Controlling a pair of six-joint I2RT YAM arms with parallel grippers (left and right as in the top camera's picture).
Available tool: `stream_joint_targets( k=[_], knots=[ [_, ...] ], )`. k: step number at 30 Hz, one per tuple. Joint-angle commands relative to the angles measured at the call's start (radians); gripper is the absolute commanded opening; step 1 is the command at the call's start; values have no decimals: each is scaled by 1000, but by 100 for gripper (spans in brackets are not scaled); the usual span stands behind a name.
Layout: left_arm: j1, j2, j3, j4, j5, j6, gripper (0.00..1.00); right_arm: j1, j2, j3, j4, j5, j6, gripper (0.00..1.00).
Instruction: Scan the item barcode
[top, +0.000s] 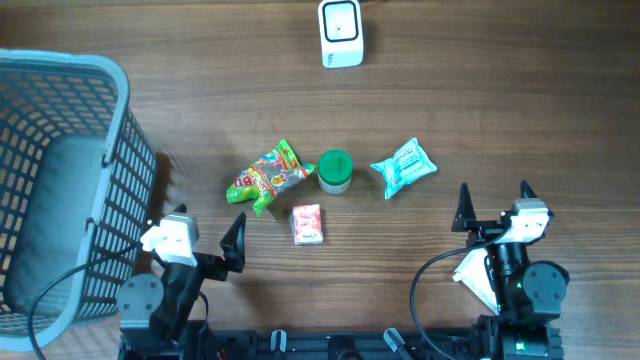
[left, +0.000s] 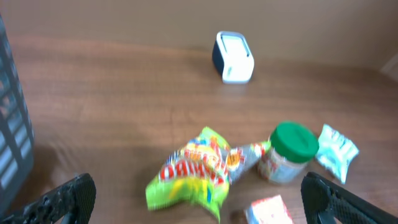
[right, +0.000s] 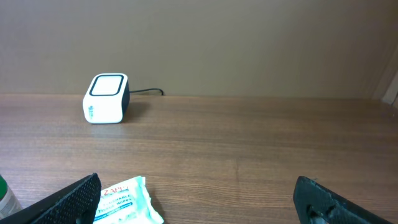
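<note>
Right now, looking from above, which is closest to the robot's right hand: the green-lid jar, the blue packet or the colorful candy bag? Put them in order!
Starting from the right hand, in the overhead view:
1. Blue packet: nearest, just to the hand's left.
2. Green-lid jar: next, near the middle of the table.
3. Candy bag: farthest, left of the jar.

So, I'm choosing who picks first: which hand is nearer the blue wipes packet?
Right. The right hand sits just to the right of the blue wipes packet; the left hand is far to its left, beyond the green candy bag.
</note>
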Motion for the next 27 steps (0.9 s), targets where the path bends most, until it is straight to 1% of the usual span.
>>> stream_joint_targets(
  k=[1, 3, 6, 7, 8, 9, 10, 11, 12, 14, 16, 18, 19, 21, 22, 23, 25, 27],
  knots=[
    [2, -9, -5, -27, 23, 19, 100, 3, -6, -1, 6, 6, -9, 100],
    [2, -9, -5, -61, 23, 19, 100, 3, -5, -1, 6, -2, -1, 100],
    [2, -9, -5, -136, 23, 19, 100, 3, 13, -1, 5, -5, 152, 100],
    [2, -9, -5, -162, 23, 19, 100, 3, 27, -1, 5, -5, 217, 100],
    [2, -9, -5, -198, 23, 19, 100, 3, 51, -1, 7, -27, 322, 100],
    [2, -9, -5, -233, 23, 19, 100, 3, 69, -1, 14, -101, 381, 100],
    [2, -9, -5, -260, 23, 19, 100, 3, 88, 5, 16, -243, 389, 100],
    [2, -9, -5, -278, 23, 19, 100, 3, 103, 16, 9, -320, 453, 100],
    [2, -9, -5, -294, 23, 19, 100, 3, 122, 32, -3, -371, 512, 100],
    [2, -9, -5, -301, 23, 19, 100, 3, 161, 91, -39, -436, 513, 100],
    [2, -9, -5, -301, 23, 19, 100, 3, 240, 254, -164, -450, 496, 100],
    [2, -9, -5, -301, 23, 19, 100, 3, 320, 414, -305, -451, 438, 100],
    [2, -9, -5, -301, 23, 19, 100, 3, 403, 557, -420, -448, 396, 99],
    [2, -9, -5, -301, 23, 19, 100, 3, 523, 740, -570, -439, 359, 99],
    [2, -9, -5, -301, 23, 19, 100, 3, 645, 924, -746, -413, 334, 100],
    [2, -9, -5, -301, 23, 19, 100, 3, 711, 1016, -840, -414, 320, 100],
    [2, -9, -5, -301, 23, 19, 100, 3, 805, 1129, -955, -427, 336, 100],
    [2, -9, -5, -301, 23, 19, 100, 3, 888, 1174, -1018, -507, 327, 100]
  ],
)
